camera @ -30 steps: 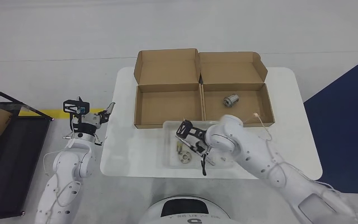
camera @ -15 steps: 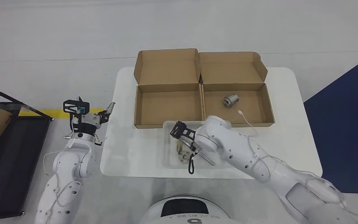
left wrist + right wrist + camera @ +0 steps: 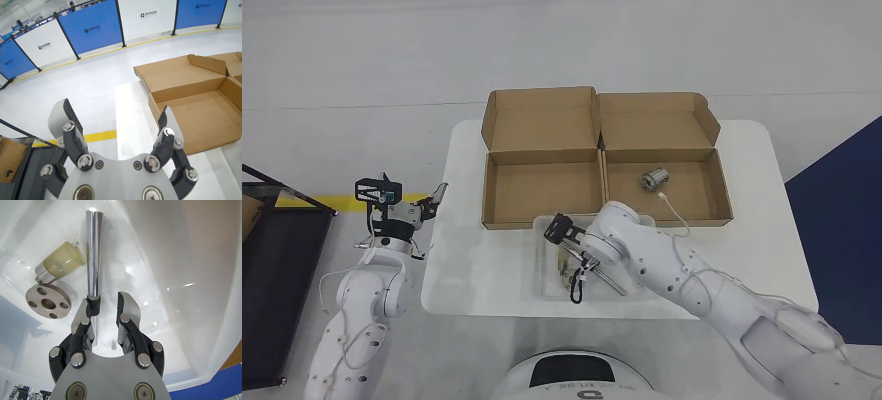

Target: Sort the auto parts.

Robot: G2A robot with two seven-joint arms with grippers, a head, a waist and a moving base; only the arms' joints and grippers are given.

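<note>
- The right gripper (image 3: 105,300) is down in the shallow white plastic tray (image 3: 545,288), lower centre of the top view. Its jaws are apart, with one pad against the long polished steel rod (image 3: 93,256).
- Judged step: grasping the rod. Next it should centre, close, lift, and carry to a brown cardboard box (image 3: 542,190).
- The left gripper (image 3: 115,113) hangs at mid-left with its jaws apart.

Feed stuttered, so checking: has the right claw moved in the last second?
Yes. The right claw has shifted toward the robot's left. In the top view it now sits closer to the left end of the white tray than before.
</note>
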